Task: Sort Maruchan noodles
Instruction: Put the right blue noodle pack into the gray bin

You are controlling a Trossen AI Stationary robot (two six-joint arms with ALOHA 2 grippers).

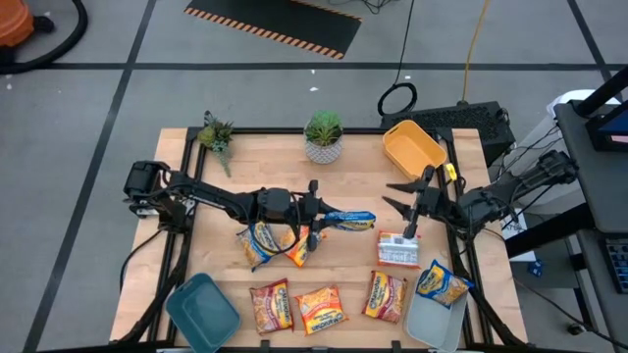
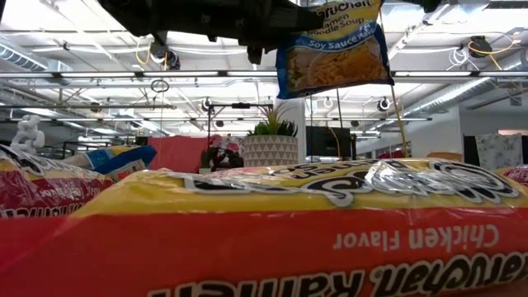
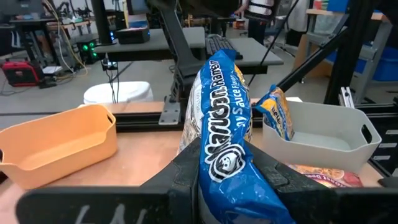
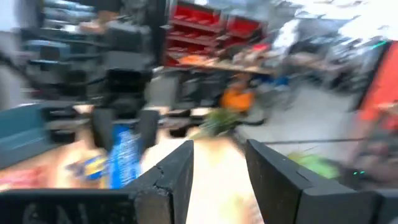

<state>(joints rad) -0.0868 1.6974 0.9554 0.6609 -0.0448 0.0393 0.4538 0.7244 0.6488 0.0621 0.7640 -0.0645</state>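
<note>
A: One blue packet (image 1: 345, 220) is pinched by the left gripper (image 1: 316, 218) above table centre, right gripper (image 1: 407, 211) at three o'clock, parted, empty.

B: Light, crinkly, slippery film is judged; the end seam is best pinched. "Soy Sauce" is legible only in the low view.

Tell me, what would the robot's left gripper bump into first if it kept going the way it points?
Probably the right gripper. The left gripper, clamping a blue crinkly plastic noodle packet, points across the table toward it; heights are unclear.
</note>
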